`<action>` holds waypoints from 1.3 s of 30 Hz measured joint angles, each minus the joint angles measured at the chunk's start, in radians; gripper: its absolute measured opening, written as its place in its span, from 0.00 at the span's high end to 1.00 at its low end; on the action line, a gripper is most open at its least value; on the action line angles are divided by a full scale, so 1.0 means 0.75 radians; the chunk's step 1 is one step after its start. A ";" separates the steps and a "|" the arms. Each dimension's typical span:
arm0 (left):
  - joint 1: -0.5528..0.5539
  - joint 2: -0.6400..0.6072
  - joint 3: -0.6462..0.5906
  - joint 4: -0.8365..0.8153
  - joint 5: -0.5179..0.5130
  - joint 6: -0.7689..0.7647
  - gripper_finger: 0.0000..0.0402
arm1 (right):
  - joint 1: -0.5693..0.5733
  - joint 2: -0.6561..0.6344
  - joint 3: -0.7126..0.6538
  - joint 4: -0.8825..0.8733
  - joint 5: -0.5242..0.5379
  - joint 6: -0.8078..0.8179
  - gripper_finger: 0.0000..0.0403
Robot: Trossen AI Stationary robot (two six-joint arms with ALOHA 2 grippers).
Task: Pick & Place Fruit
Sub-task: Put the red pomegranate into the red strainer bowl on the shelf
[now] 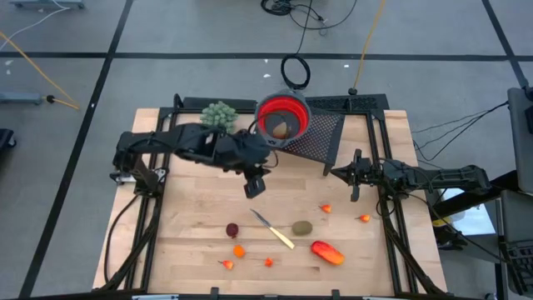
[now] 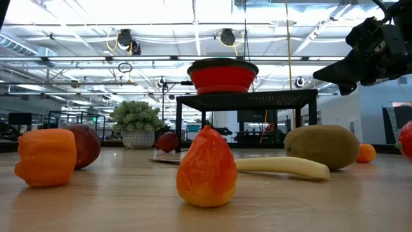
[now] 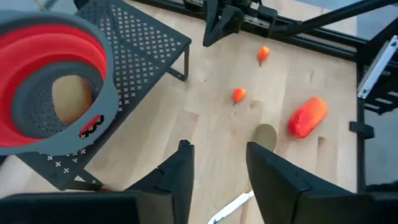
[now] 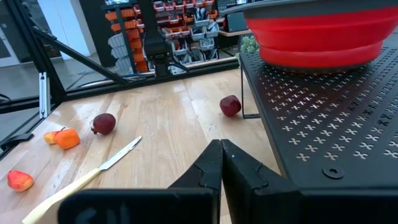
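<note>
One piece banked: a brown kiwi-like fruit lies inside the red bowl on the black mesh stand.
Loose fruit: another kiwi, a long orange-red piece, a dark red round one and small orange bits sit scattered on the wooden table, near the knife.
Left gripper: hangs above the table just beside the bowl; fingers partly apart, nothing between them.
Right gripper: parked at the table's right side, fingers pressed together, empty.
Risk, bowl: the left arm is close to the rim, so a careless swing could likely knock the bowl off its stand.
Risk, knife: the kiwi lies just beside the knife's handle; a descent there may catch the knife instead.
Risk, rolling: round pieces could squirt from a narrow or off-centre pinch.
</note>
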 joint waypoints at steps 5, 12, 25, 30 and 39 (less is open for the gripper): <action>-0.070 0.000 -0.001 0.001 -0.095 -0.038 0.76 | 0.001 0.000 0.000 0.000 0.000 0.000 1.00; -0.123 0.000 -0.001 -0.003 -0.100 -0.169 0.90 | 0.000 0.000 0.000 0.000 0.000 0.000 1.00; -0.227 0.045 -0.001 -0.441 -0.051 -1.090 0.98 | 0.000 -0.001 0.000 0.000 0.000 0.000 1.00; -0.269 0.092 -0.038 -0.491 0.015 -1.329 0.98 | 0.000 0.000 0.000 0.000 0.000 0.000 1.00; -0.296 0.098 -0.372 -0.489 0.251 -1.704 0.99 | 0.000 -0.001 0.000 0.000 0.000 0.000 1.00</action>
